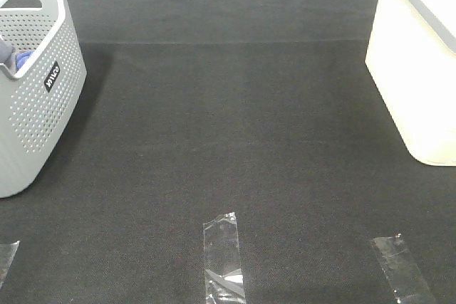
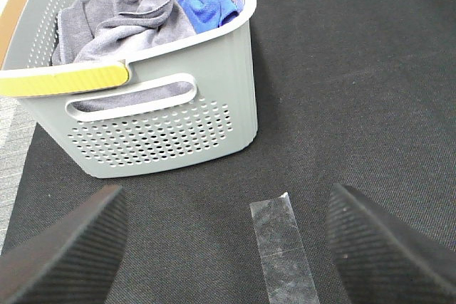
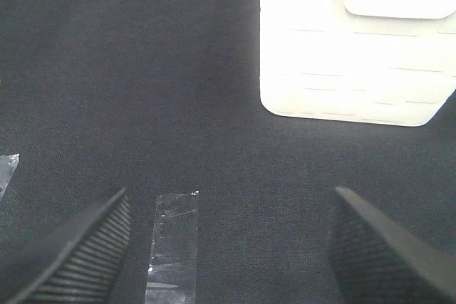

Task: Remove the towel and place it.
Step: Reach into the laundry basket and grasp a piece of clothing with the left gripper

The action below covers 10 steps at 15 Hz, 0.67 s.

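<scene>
At the left edge of the exterior high view, a perforated grey basket (image 1: 39, 112) stands on a black mat (image 1: 228, 140), with a bit of blue cloth (image 1: 22, 58) showing over its rim; too little of the inside is visible here to make out the towel. A white bin (image 1: 420, 69) sits at the right edge, well apart from the basket, and three clear tape strips (image 1: 223, 258) lie flat along the near side of the mat. Neither arm appears in this view. Through the left wrist camera, the towel (image 2: 121, 19) lies bunched inside the basket, heaped above the rim, with part of it showing through the handle slot in the basket's end wall. The blue cloth is tucked beside it, touching it, against the basket's side wall. A yellow grip (image 2: 64, 80) caps the rim above that slot. The left gripper (image 2: 224, 197) hangs over the mat near the basket, its fingers (image 2: 64, 254) spread wide and holding nothing, with one tape strip on the mat between them. Through the right wrist camera, the right gripper (image 3: 228, 201) is likewise spread wide and empty above bare mat, with a tape strip just beside one finger and the white bin ahead of it.
</scene>
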Available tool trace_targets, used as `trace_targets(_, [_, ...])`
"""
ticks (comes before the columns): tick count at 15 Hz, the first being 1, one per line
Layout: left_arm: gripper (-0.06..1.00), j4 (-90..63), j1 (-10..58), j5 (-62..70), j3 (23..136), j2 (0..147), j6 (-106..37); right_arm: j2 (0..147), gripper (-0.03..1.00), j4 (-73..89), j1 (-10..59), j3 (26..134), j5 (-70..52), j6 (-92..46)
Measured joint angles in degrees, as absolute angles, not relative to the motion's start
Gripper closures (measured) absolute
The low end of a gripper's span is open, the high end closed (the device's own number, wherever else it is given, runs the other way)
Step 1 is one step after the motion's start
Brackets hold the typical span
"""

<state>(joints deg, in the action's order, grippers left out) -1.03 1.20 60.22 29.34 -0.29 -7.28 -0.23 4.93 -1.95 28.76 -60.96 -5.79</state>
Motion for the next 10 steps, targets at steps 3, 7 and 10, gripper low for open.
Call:
trace_targets(3, [0.21,-0.57,1.2,60.22,29.34,-0.29,-7.28,-0.23,0.25,4.93,-1.95,28.76,-60.96,-5.79])
trace_targets(7, [0.21,6.82,1.2,55.12,30.31,-0.29,-5.61,-0.23,0.25,4.93,-1.95,28.76,-60.96,-5.79])
trace_targets(10, [0.21,14.04,1.2,45.38,31.0,5.39,3.78,-0.23,0.25,4.93,-1.95,28.76,-60.96,-5.79])
